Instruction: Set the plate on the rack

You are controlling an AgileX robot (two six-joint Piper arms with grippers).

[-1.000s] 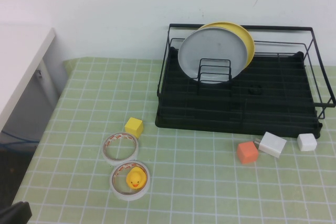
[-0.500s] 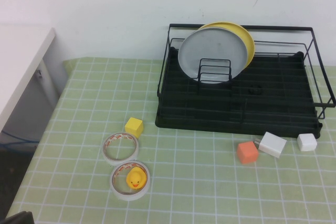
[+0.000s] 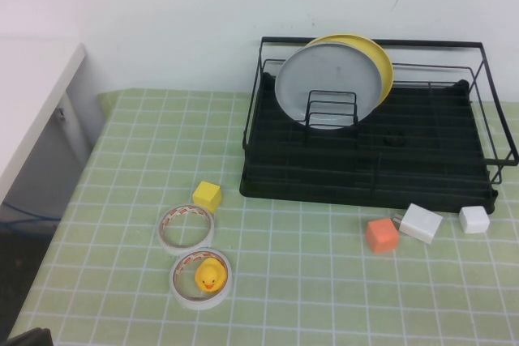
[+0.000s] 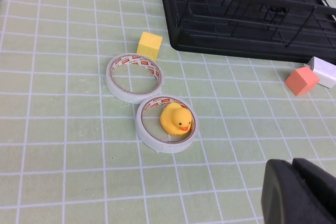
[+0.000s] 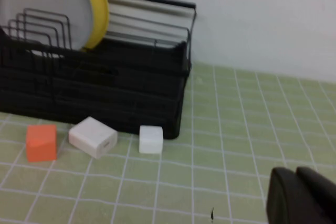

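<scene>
Plate (image 3: 328,84) stands upright in the rack (image 3: 369,160), leaning on the yellow plate (image 3: 379,66); unchanged from a second ago. Left tool (image 4: 300,192) has retreated off the counter's (image 3: 324,281) near-left corner; right tool (image 5: 302,195) hangs beyond the rack's right end. Both tools look pressed together, holding nothing.

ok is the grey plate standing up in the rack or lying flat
Standing. The plate sits on edge in the rack, held by wire dividers, leaning back against the yellow plate. Left gripper and right gripper are both away from it.
</scene>
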